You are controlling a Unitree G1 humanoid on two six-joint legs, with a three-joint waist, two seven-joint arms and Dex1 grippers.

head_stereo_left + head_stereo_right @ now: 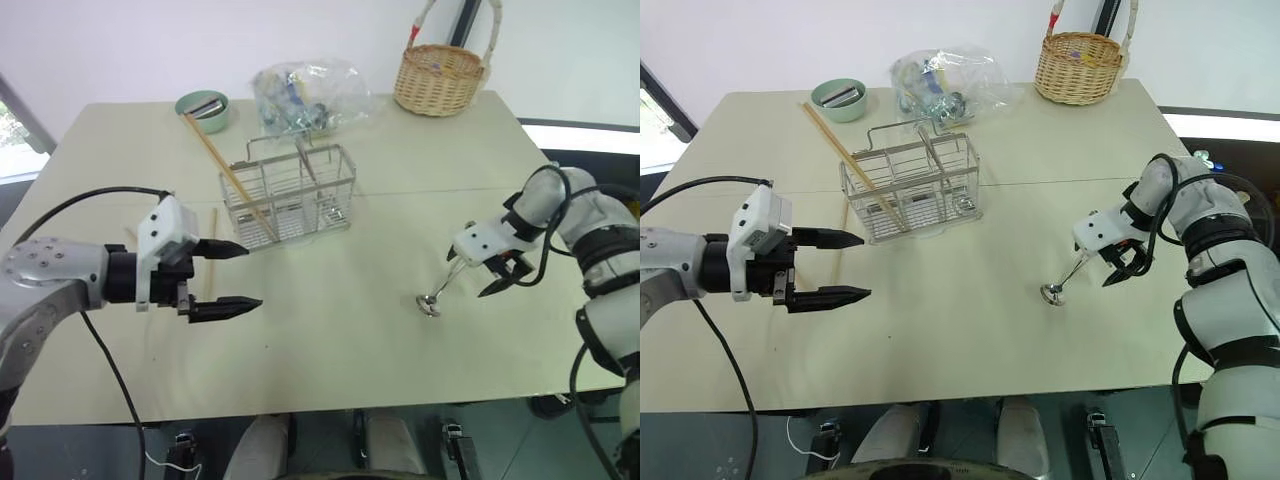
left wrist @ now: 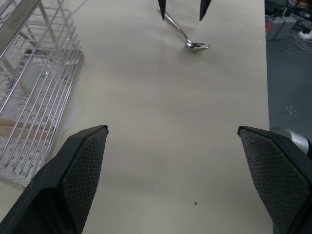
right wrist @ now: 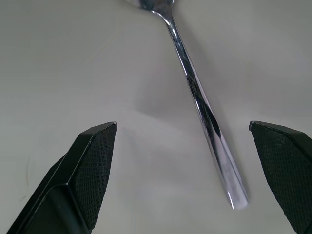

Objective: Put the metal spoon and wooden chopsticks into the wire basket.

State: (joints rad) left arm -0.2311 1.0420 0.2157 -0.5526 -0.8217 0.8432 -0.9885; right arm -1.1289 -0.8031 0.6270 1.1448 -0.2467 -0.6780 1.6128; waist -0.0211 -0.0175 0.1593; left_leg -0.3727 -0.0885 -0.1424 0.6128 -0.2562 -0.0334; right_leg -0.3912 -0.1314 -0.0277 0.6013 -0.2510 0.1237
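Note:
The metal spoon [image 1: 438,292] lies on the table right of centre, its bowl toward the front edge. My right gripper [image 1: 503,286] hangs open just over the handle's far end, pointing down. In the right wrist view the handle [image 3: 201,100] runs between the two open fingers, untouched. The wire basket [image 1: 290,192] stands at mid-table. One of the wooden chopsticks [image 1: 225,170] leans in it, sticking out to the back left; another [image 1: 213,222] lies on the table beside the basket. My left gripper [image 1: 250,277] hovers open and empty in front of the basket's left end, pointing right.
A wicker basket [image 1: 440,75] with a tall handle stands at the back right. A clear plastic bag [image 1: 305,95] of items sits behind the wire basket, with a green bowl [image 1: 203,108] to its left. Bare tabletop [image 1: 340,330] stretches between the two grippers.

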